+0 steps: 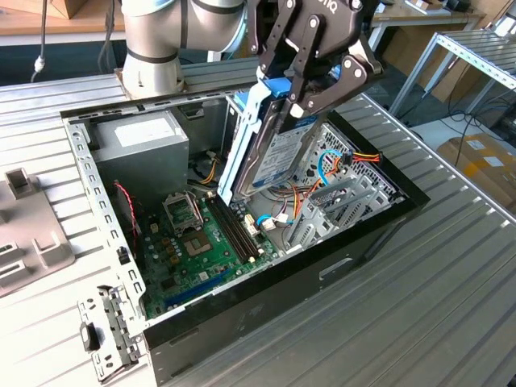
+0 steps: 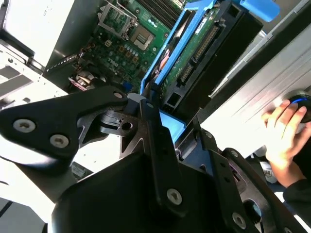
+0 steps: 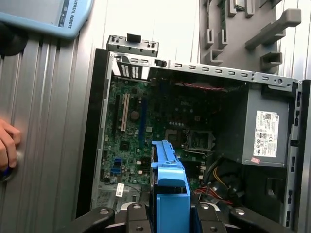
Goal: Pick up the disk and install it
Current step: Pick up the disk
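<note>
Gripper [image 1: 295, 103] pinched shut on the upper blue rail of the disk [image 1: 278, 157]. The disk hung steeply tilted, its lower end inside the open computer case [image 1: 363, 242], above the motherboard [image 1: 193, 250]. A person's hand [image 3: 7, 145] lay on the ribbed table [image 1: 451, 306].

The exterior view is looking steeply down from outside at the whole open computer case [image 1: 322, 274] — both wrist views are looking close along the gripper [image 3: 169, 209], sharing the disk [image 3: 167, 165] and motherboard [image 3: 131, 136].
</note>
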You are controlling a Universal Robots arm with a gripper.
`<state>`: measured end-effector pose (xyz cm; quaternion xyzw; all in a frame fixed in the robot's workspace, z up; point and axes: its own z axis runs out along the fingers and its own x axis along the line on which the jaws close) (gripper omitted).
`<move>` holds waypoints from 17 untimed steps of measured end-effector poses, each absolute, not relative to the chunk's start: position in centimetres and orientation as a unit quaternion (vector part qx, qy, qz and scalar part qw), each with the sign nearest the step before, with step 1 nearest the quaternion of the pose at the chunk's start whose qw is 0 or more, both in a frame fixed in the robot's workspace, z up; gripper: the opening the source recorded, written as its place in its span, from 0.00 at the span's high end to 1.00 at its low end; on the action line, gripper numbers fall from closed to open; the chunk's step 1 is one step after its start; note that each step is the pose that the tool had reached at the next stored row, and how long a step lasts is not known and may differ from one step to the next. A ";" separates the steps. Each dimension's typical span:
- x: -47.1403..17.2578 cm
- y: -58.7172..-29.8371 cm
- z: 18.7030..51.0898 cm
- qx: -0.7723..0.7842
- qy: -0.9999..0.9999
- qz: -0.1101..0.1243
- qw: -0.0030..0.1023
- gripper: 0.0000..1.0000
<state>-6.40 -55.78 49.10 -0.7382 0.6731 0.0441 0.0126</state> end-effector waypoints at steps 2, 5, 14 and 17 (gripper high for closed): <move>-6.4 -56.0 49.1 -0.733 0.679 0.044 0.013 0.63; -6.0 -56.7 49.0 -0.729 0.683 0.044 0.013 0.63; -5.1 -57.2 48.9 -0.729 0.683 0.044 0.013 0.63; -5.0 -57.3 48.9 -0.729 0.683 0.044 0.013 0.63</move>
